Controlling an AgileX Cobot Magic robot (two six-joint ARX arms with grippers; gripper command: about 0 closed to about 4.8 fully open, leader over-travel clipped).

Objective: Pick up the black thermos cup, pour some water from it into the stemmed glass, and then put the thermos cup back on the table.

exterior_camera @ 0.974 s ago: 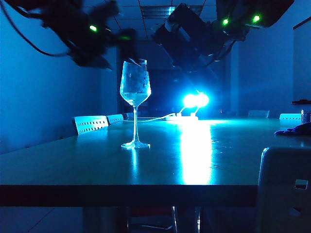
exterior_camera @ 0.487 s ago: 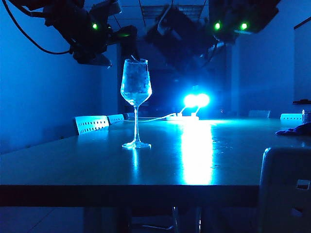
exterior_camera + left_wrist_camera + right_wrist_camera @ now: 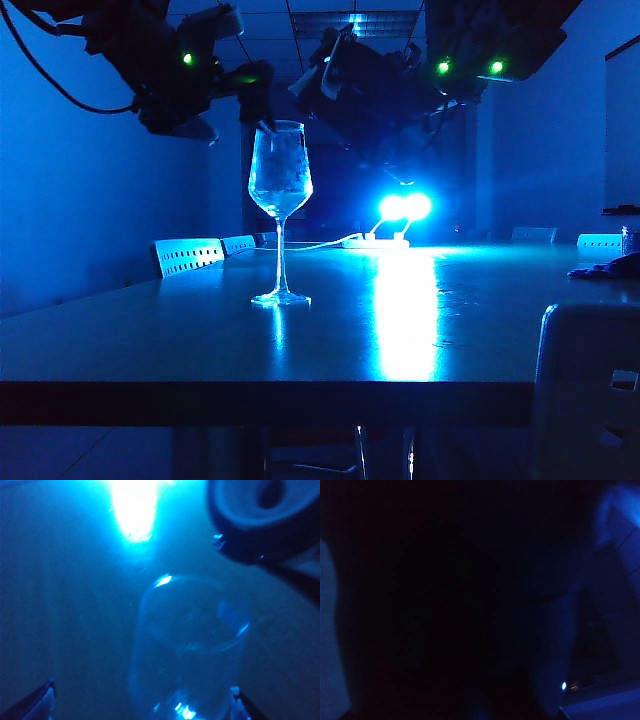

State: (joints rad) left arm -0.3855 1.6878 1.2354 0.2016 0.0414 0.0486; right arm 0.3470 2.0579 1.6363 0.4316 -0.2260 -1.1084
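- One stemmed glass is standing just below the left gripper.
- One black thermos cup is hanging tilted in the right gripper (fingers unseen).
- Several chairs are showing beyond.

Two bright lamps glaring at the far end, white power strip beneath, perforated chair backs alongside

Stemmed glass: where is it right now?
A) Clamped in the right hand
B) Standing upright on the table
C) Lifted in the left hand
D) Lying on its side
B. The stemmed glass stands upright with its foot on the table; the left hand hovers open by its rim, with fingers spread clear of the bowl.
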